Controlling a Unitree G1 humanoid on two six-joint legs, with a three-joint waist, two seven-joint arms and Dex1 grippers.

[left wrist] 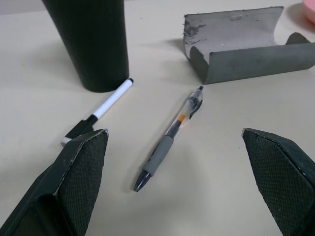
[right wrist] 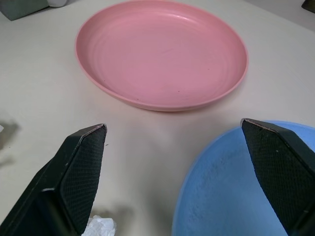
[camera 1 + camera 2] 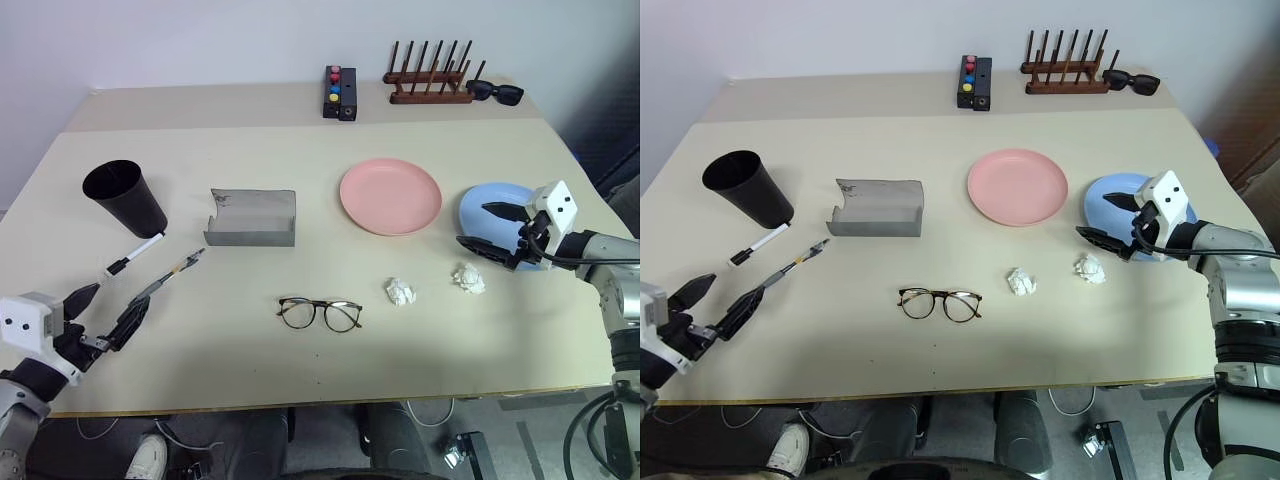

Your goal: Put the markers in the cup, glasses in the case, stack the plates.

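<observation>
Your markers lie just beside the foot of the black cup [image 3: 125,197]. The white pen [image 3: 135,253] with the black cap almost touches the cup's base, its long axis slanting away from the cup toward the table's near edge, cap end outermost. The grey pen [image 3: 165,279] lies alongside it, just apart, on nearly the same slant, its tip away from the grey case [image 3: 251,218]. No writing can be read on either.

The case lies open beside the cup. The glasses [image 3: 320,313] sit folded, nearer the front edge than the case. Past the case lies the pink plate [image 3: 390,195], then the blue plate [image 3: 478,205], with two paper wads [image 3: 400,292] nearby.

Your left gripper [image 3: 105,312] stands released by the pens; your right gripper [image 3: 492,227], also released, hovers at the blue plate's rim.
</observation>
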